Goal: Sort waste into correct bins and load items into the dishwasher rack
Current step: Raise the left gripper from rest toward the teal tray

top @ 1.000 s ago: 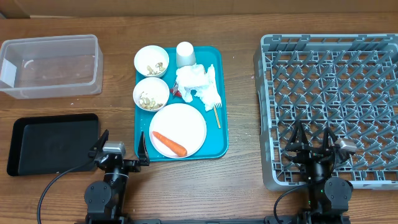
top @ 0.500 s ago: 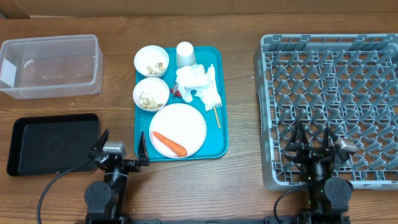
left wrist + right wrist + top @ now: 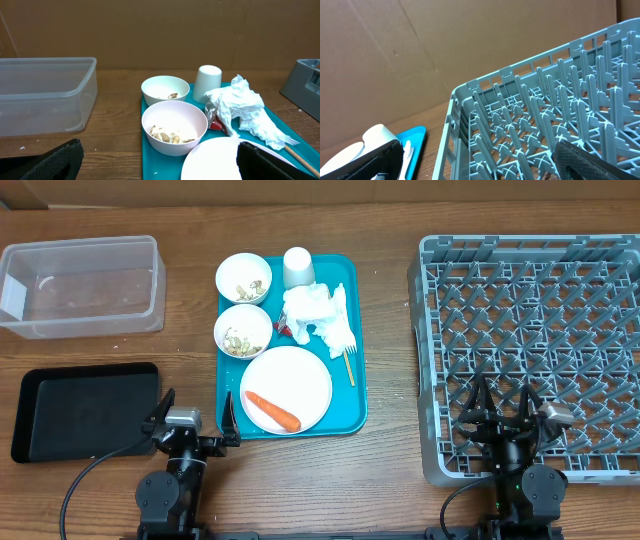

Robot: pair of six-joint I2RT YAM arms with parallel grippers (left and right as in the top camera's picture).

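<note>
Both tools stand wide apart and empty overhead: left gripper (image 3: 195,418) parked between black tray (image 3: 85,412) and teal tray (image 3: 350,405), right gripper (image 3: 502,415) over the rack (image 3: 530,310) at its near edge. Each sits by its own job. Nothing's sorted yet: the carrot (image 3: 272,411) lies on the plate (image 3: 305,375), and the clear tub (image 3: 85,290) waits far left. Left wrist: two bowls (image 3: 174,127) hold scraps, with cup (image 3: 207,82) and napkin (image 3: 240,107) behind. Right wrist: bare rack pegs, ready for dishes.
</note>
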